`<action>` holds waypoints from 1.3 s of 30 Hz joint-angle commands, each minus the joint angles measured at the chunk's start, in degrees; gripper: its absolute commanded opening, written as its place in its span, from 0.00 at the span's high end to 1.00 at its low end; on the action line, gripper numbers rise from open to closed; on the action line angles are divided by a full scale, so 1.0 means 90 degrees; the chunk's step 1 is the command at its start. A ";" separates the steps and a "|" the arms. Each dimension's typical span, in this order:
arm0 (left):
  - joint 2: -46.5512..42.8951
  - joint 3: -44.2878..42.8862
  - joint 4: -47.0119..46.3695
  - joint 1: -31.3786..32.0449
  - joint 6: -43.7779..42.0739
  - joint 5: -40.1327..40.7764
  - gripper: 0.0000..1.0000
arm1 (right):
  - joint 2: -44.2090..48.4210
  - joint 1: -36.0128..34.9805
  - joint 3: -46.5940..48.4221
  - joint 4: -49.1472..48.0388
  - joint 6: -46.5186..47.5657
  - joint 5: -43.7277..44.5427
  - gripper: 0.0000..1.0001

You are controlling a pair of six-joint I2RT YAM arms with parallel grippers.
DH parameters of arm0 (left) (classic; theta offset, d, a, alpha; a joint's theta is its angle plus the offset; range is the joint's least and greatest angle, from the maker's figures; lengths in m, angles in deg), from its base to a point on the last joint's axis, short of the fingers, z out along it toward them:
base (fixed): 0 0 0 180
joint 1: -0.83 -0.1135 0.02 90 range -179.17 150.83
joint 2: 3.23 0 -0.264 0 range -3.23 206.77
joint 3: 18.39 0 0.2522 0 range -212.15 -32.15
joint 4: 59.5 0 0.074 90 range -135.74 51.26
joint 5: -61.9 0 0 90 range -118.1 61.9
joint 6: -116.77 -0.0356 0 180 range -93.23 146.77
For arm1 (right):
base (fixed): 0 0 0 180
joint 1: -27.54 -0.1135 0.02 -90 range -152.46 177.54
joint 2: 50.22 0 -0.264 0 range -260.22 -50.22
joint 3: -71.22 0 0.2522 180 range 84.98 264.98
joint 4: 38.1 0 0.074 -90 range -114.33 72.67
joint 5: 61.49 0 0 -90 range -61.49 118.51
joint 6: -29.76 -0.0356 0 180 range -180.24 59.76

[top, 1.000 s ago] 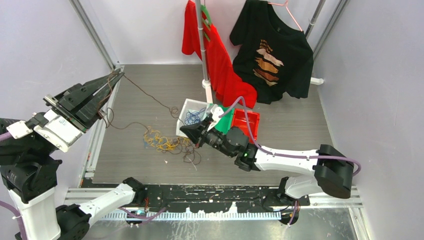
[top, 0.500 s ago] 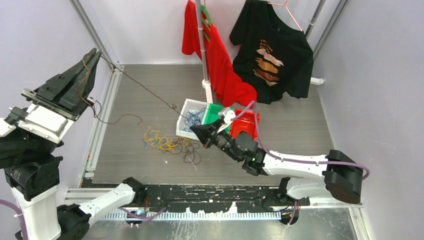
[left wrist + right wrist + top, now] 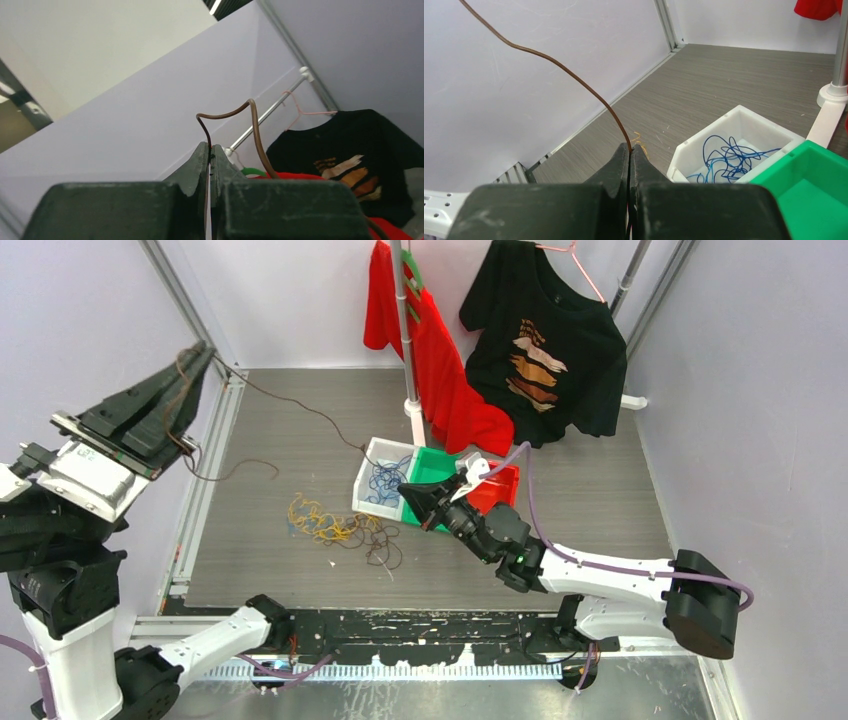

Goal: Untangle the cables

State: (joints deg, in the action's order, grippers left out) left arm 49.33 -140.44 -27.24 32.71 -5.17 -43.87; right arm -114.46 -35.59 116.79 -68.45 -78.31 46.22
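Observation:
A thin brown cable (image 3: 340, 426) stretches across the floor between my two grippers. My left gripper (image 3: 205, 346) is raised at the far left by the wall and is shut on one end (image 3: 252, 125) of it, which loops above the jaws (image 3: 210, 148). My right gripper (image 3: 408, 492) sits low beside the bins and is shut on the other part of it (image 3: 554, 62); its jaws (image 3: 630, 149) are pressed together. A tangle of yellow cables (image 3: 318, 521) and dark cables (image 3: 381, 546) lies on the floor. Blue cables (image 3: 384, 476) lie in the white bin (image 3: 744, 116).
A green bin (image 3: 433, 468) and a red bin (image 3: 500, 487) stand next to the white bin (image 3: 366, 471). A rack pole (image 3: 405, 330) holds a red shirt (image 3: 432, 355) and a black shirt (image 3: 545, 340) at the back. Walls close in on both sides.
My left gripper rose up and to the left with the brown cable. My right gripper moved right toward the bins, still holding it. The cable lifted off the pile.

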 commanded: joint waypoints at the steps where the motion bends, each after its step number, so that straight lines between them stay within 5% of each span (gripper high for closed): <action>1: -0.0144 0.0303 0.0304 0.0013 0.0646 -0.0880 1.00 | 0.0125 0.0032 0.0402 0.0239 0.0185 -0.0155 0.99; 8: -0.0028 0.0088 -0.0268 0.0011 0.0114 -0.0181 1.00 | 0.0230 0.0036 0.0110 0.0844 0.0381 0.0977 0.99; 13: 0.0180 -0.0126 0.0743 0.0008 0.0508 -0.0807 1.00 | 0.0240 0.0071 0.0099 0.0331 0.0270 0.0403 0.95; 15: 0.0355 -0.0074 0.1347 0.0013 0.0818 -0.1477 1.00 | 0.0185 0.0074 0.0423 0.0346 0.0288 0.0161 0.85; 19: 0.0730 0.0434 0.1813 0.0018 0.1322 -0.2191 1.00 | 0.0265 0.0159 0.0958 0.0791 0.0241 -0.0265 0.44; 23: 0.1236 0.0722 0.1605 0.0013 0.1386 -0.2349 1.00 | 0.0842 0.0215 0.0850 0.1225 0.0373 -0.0148 0.26; 39: 0.3518 -0.0151 0.0538 0.0921 0.1890 -0.2129 1.00 | 0.3347 0.0319 0.0021 0.3105 0.0958 0.4326 0.34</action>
State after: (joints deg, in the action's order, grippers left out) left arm 79.29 -135.46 -16.68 38.65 11.22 -62.89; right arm -87.14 -32.97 116.97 -43.27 -72.03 73.50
